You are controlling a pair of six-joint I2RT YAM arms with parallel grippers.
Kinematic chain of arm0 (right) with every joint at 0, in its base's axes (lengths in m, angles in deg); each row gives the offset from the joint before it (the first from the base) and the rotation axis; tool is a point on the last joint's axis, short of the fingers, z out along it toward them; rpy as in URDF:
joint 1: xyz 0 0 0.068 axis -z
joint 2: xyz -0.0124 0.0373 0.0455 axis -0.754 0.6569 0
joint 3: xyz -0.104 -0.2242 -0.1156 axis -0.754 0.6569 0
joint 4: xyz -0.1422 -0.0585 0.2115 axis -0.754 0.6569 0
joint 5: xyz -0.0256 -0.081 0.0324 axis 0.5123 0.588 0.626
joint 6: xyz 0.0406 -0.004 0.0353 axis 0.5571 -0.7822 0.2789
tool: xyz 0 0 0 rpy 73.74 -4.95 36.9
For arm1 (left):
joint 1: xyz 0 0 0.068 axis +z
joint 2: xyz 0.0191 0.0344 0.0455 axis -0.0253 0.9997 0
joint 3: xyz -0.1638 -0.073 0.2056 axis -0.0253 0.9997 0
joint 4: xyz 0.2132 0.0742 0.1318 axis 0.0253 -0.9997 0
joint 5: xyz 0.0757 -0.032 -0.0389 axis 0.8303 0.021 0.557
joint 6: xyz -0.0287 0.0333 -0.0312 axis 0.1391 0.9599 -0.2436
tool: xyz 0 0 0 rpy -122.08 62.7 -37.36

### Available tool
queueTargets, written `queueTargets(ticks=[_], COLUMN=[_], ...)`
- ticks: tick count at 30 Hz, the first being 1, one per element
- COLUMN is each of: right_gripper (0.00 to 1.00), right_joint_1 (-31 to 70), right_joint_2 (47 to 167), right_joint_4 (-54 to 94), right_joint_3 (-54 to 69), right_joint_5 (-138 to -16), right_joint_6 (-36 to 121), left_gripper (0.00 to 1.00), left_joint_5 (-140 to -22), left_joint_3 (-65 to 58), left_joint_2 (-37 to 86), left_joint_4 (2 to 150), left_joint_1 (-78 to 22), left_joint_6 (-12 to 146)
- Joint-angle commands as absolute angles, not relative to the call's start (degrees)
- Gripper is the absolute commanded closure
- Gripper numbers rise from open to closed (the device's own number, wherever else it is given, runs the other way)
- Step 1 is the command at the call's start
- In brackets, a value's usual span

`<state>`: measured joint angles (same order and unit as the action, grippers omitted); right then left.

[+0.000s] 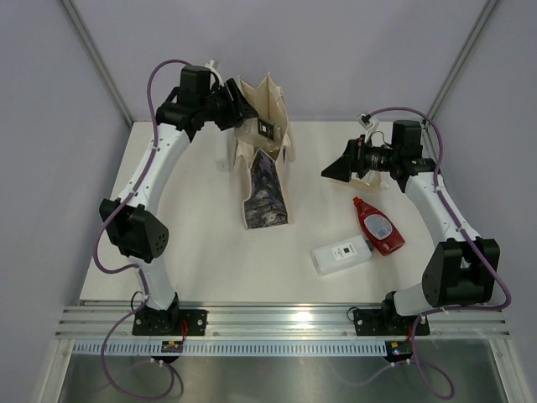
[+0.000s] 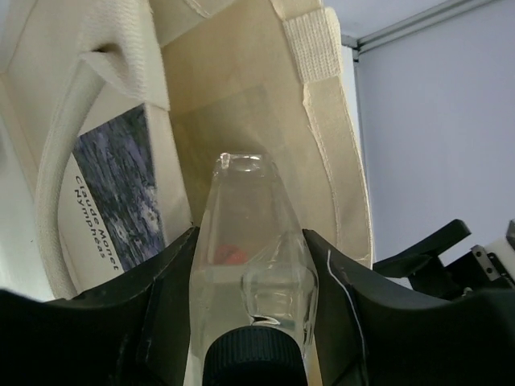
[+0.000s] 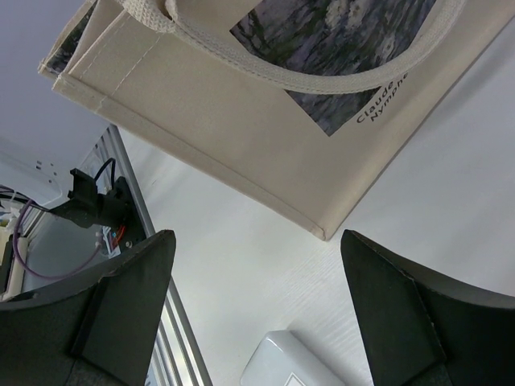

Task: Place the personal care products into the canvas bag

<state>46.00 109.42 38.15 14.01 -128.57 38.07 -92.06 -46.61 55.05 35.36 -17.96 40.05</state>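
Observation:
The canvas bag (image 1: 267, 180) stands at the back middle of the table, painting print facing front. My left gripper (image 1: 248, 122) is at the bag's open top, opening around the clear bottle with a black cap (image 2: 253, 265), whose base points into the bag's beige inside (image 2: 241, 104). Something small and red shows through the bottle. My right gripper (image 1: 336, 170) is open and empty, raised to the right of the bag (image 3: 241, 137). The flat red bottle (image 1: 377, 227) and the white rectangular bottle (image 1: 341, 254) lie on the table at the front right; the white one also shows in the right wrist view (image 3: 294, 366).
Grey walls and slanted frame posts close the back and sides. An aluminium rail (image 1: 277, 319) with both arm bases runs along the table's near edge. The right gripper's dark finger (image 2: 422, 245) shows beyond the bag's rim in the left wrist view.

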Motion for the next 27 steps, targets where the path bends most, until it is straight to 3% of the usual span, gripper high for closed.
queueTargets(ticks=[1,2,5,13,17,21,22,27], right_gripper=[0.08,0.08,0.08,0.07,0.06,0.02,0.01,0.01], right_joint_1=[46.21,46.21,46.13,46.21,46.30,46.30,46.21,46.21], right_joint_2=[108.32,108.32,108.49,109.46,113.40,123.40,125.52,139.31], right_joint_4=[38.11,38.20,39.60,46.97,58.91,75.62,78.08,87.41], right_joint_3=[13.70,13.70,13.35,10.37,1.87,-6.76,-8.52,-19.42], right_joint_5=[-128.81,-128.81,-128.64,-124.52,-117.40,-106.97,-105.10,-92.72], right_joint_6=[36.41,36.06,34.22,25.61,7.91,-9.88,-13.48,-27.31], left_gripper=[0.43,0.33,0.16,0.14,0.13,0.07,0.01,0.01], left_joint_5=[-87.63,-87.10,-85.08,-84.02,-81.74,-77.88,-77.35,-74.45], left_joint_3=[-53.01,-53.10,-54.06,-55.73,-55.03,-45.32,-42.40,-24.03], left_joint_2=[54.94,55.46,56.69,56.62,53.19,45.73,41.45,27.80], left_joint_4=[37.96,37.61,36.74,36.81,37.61,40.50,42.86,49.47], left_joint_1=[-19.90,-20.25,-21.75,-22.37,-22.37,-22.19,-22.02,-20.17], left_joint_6=[44.82,45.78,47.62,50.88,57.45,63.09,64.84,66.09])
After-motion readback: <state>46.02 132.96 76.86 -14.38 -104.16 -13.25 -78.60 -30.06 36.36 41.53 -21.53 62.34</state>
